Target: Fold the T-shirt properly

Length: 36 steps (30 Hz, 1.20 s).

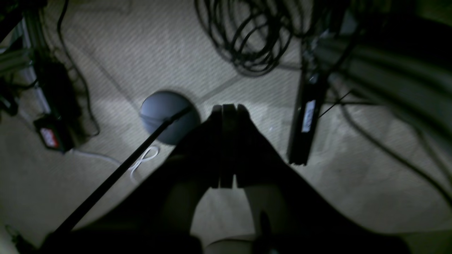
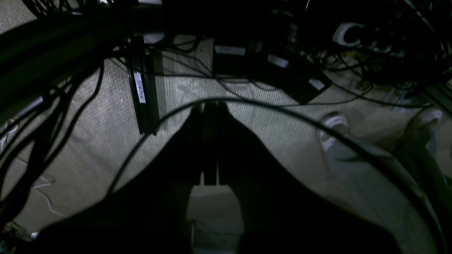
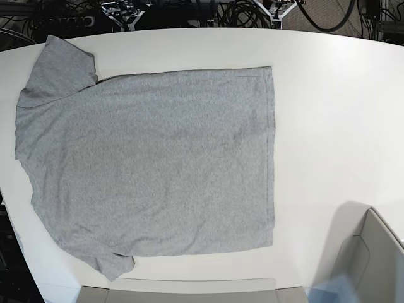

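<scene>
The T-shirt [image 3: 151,164] is laid flat and unfolded on the white table [image 3: 328,107], plain grey side up, with no lettering visible. It covers the left and middle portion of the table. The hem runs parallel to the right edge, well short of it. One sleeve lies at the far left corner, and the other sleeve is at the near edge, close to the left. The collar end is located at the left edge.

The left gripper [image 1: 227,107] is at the far edge of the table, right of the middle, suspended above a carpeted floor [image 1: 123,53] strewn with cables [image 1: 243,38]. Its fingers are pressed together and nothing is held.

The right gripper [image 2: 210,104] is likewise at the far edge of the table, left of the middle, above the same carpet. Its fingers are fully closed and nothing is gripped.
</scene>
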{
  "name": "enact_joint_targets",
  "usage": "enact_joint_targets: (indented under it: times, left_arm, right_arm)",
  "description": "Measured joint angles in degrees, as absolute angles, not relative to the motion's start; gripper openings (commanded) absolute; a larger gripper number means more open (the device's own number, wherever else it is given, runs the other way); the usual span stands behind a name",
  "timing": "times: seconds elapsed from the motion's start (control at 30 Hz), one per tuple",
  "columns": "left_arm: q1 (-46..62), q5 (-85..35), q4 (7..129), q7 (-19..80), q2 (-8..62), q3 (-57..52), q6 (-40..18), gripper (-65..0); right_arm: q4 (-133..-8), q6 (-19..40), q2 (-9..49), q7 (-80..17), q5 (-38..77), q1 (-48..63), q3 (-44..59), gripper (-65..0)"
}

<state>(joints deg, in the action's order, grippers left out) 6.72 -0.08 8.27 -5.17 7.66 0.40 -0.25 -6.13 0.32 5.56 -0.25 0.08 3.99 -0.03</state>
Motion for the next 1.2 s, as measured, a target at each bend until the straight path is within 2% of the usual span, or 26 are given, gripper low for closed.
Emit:
enact_joint_targets:
  times: [0.27, 0.43, 0.6, 0.77, 0.93, 1.2]
  left_arm:
    - [7.2, -0.1, 8.4, -6.11, 6.61, 0.4, 0.01, -64.9]
    - [7.68, -0.05, 8.38, -6.04, 4.38, 0.4, -0.01, -64.9]
    - [8.45, -0.08, 8.4, -6.09, 3.92, 0.4, -0.19, -64.9]
    - [8.75, -0.08, 8.75, -6.52, 4.64, 0.4, -0.14, -64.9]
    - [10.22, -0.25, 8.8, -15.51, 4.78, 0.23, 0.03, -64.9]
    - [10.98, -0.23, 8.73, -16.25, 4.93, 0.23, -0.03, -64.9]
  right_arm:
    - [-8.62, 0.34, 6.48, -0.21, 0.1, 4.78, -0.01, -64.6]
    - [-7.99, 0.34, 6.46, -0.99, 10.07, 4.1, -0.34, -64.6]
    - [-7.29, 0.36, 6.35, 0.3, 11.27, 2.79, -0.38, -64.6]
    - [-9.39, 0.19, 5.15, 1.76, 11.73, 8.43, -0.14, -64.6]
    - [-15.46, 0.49, 4.69, 3.16, 11.49, 15.35, -0.4, -64.6]
    - [-23.07, 0.84, 6.11, 3.97, 11.57, 19.44, -0.67, -64.7]
